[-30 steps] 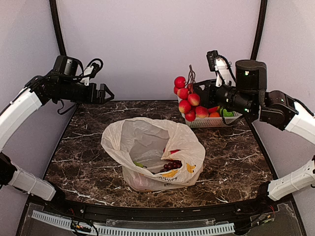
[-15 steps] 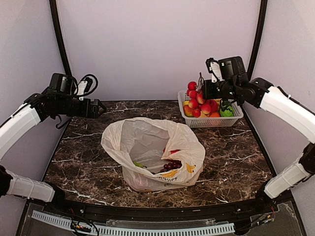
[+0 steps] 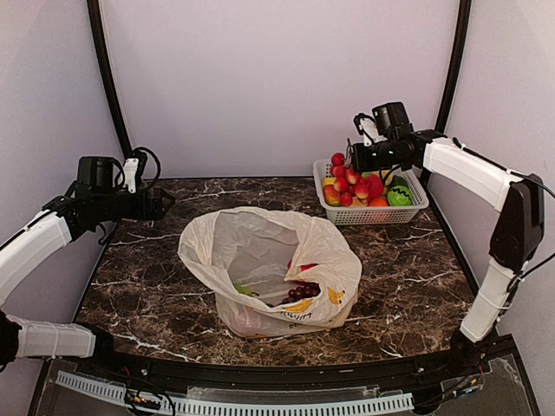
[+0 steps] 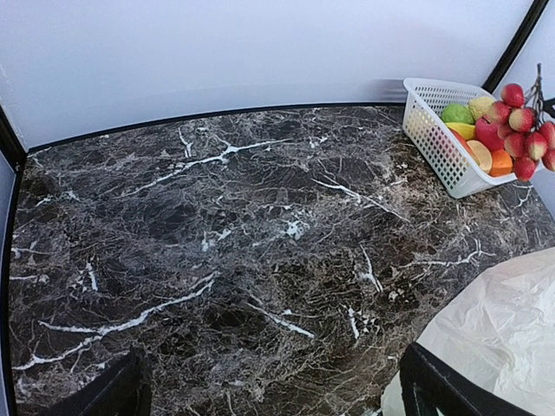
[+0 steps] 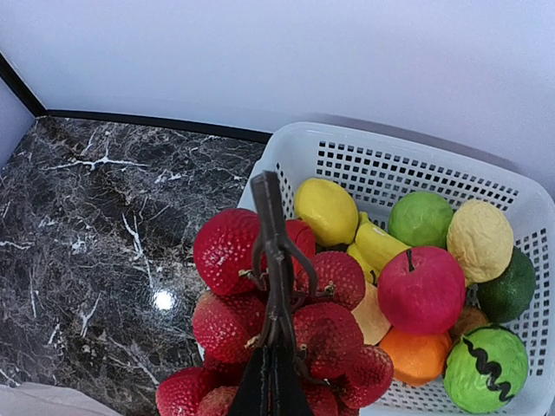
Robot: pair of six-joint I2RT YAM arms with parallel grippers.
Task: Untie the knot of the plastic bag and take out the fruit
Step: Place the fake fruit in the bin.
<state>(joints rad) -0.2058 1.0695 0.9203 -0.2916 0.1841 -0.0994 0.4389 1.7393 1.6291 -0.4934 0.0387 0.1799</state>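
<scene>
Our right gripper [image 5: 270,381], jaws clamped on the red berry bunch [image 5: 227,251] by its stem, hovers over the white mesh basket [image 5: 392,146] to unload. Our left gripper [image 3: 164,203] idles, jaws apart.

on my screen both arms look alike: the left arm [image 3: 35,247] and right arm [image 3: 468,169] carry smooth white shells on the long links and bulky black housings at the joints, like the right elbow [image 3: 518,212]. a black cable [image 3: 149,157] loops over a small white bracket [image 3: 130,171] at the left wrist. the left gripper [image 3: 165,201] is all black, its fingertips [image 4: 108,394] tapered and matte.
</scene>
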